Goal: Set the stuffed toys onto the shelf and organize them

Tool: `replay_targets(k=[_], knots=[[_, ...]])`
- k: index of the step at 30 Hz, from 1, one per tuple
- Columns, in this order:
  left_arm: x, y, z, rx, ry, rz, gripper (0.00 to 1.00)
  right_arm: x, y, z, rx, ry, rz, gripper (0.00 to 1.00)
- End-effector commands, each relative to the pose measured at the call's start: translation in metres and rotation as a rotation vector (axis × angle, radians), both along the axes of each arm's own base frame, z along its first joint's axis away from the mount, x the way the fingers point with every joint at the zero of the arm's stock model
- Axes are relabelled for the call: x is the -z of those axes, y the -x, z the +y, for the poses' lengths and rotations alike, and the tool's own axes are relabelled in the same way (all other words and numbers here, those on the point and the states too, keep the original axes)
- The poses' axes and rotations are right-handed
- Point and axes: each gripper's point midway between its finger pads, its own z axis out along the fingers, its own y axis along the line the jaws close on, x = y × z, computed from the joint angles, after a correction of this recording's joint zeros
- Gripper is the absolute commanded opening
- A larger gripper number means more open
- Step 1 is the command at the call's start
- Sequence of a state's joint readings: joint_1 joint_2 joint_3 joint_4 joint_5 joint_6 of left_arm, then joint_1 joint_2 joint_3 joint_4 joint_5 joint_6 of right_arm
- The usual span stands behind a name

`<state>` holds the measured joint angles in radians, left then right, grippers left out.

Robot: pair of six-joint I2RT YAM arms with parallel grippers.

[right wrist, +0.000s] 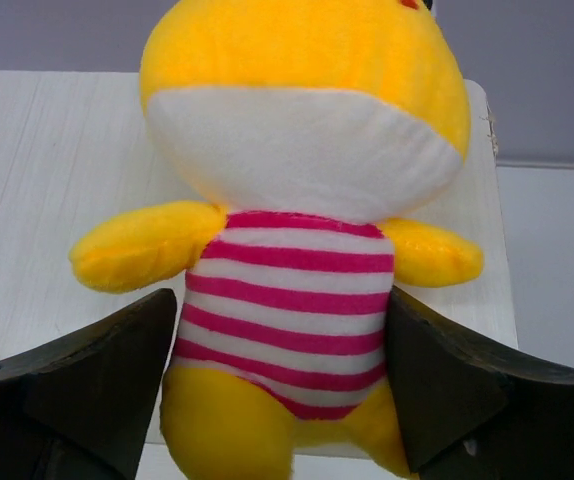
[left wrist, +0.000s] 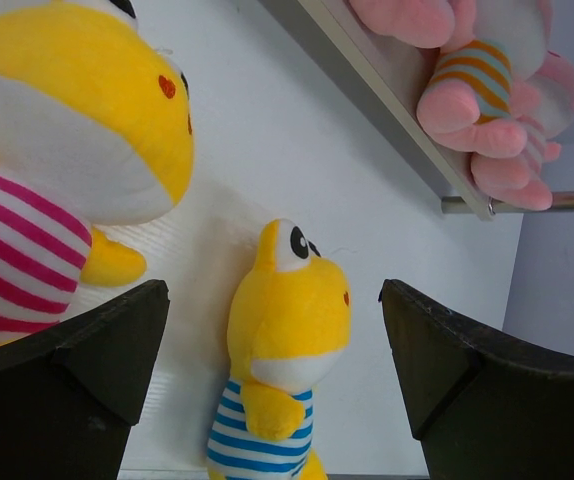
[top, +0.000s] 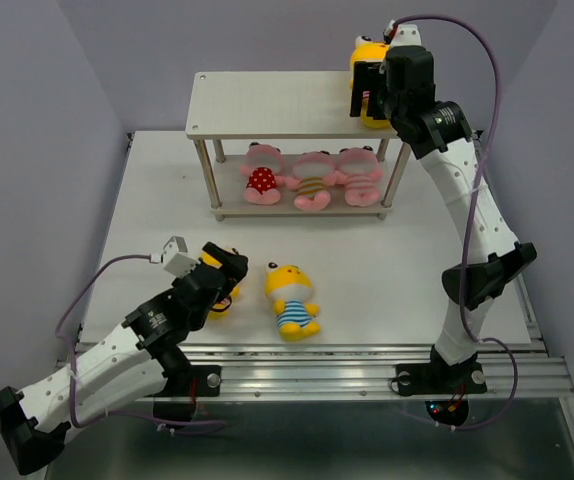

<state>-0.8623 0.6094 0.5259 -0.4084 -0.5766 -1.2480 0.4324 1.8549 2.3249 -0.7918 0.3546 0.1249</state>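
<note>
The shelf (top: 267, 105) stands at the back; three pink toys lie on its lower board: red-dotted (top: 260, 180), brown-striped (top: 312, 183), pink-striped (top: 359, 178). My right gripper (top: 367, 95) is at the top board's right end. Its jaws stand wide, one finger on each side of a yellow pink-striped toy (right wrist: 297, 290) that touches both fingers (right wrist: 117, 370). My left gripper (top: 229, 275) is open and low over the table, beside a second yellow pink-striped toy (left wrist: 57, 150). A yellow blue-striped toy (top: 292, 300) lies just beyond its fingertips (left wrist: 97, 350).
The white table (top: 157, 200) ends at a metal rail (top: 367, 375) by the arm bases. Purple walls (top: 27, 120) close in the left, back and right. The shelf's thin legs (top: 207, 175) stand at its corners. The brown-striped toy (left wrist: 477, 70) reaches the lower board's edge.
</note>
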Motion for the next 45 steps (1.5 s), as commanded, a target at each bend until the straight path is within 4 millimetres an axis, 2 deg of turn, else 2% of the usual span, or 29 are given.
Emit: replay_targets(k=[1,4,11,14,24,30,33,38,45], knots=[[-0.016,-0.003,0.004,-0.031,0.023,-0.036,0.99,0.010,-0.007,0.001,0.006,0.002,0.020,0.90],[-0.015,-0.003,0.004,-0.031,0.030,-0.034,0.99,0.003,-0.010,0.001,0.011,-0.005,-0.007,0.94],[-0.016,-0.003,0.004,-0.033,0.031,-0.039,0.99,-0.013,-0.012,0.008,-0.026,-0.030,-0.067,0.95],[-0.015,-0.004,0.003,-0.032,0.029,-0.036,0.99,-0.021,-0.011,0.007,-0.028,-0.026,-0.090,1.00],[-0.016,-0.004,0.000,-0.021,0.037,-0.038,0.99,-0.052,0.005,-0.003,-0.024,-0.035,-0.166,1.00],[-0.015,-0.005,-0.004,-0.010,0.038,-0.035,0.99,-0.080,0.019,0.001,-0.087,-0.063,-0.242,1.00],[-0.014,-0.006,-0.005,-0.005,0.036,-0.034,0.99,-0.088,0.025,0.002,-0.105,-0.074,-0.266,1.00],[-0.015,-0.005,-0.005,-0.003,0.033,-0.034,0.99,-0.083,0.025,0.003,-0.107,-0.079,-0.254,1.00],[-0.016,-0.005,-0.003,-0.010,0.037,-0.040,0.99,-0.069,0.030,-0.011,-0.013,-0.120,-0.217,1.00]])
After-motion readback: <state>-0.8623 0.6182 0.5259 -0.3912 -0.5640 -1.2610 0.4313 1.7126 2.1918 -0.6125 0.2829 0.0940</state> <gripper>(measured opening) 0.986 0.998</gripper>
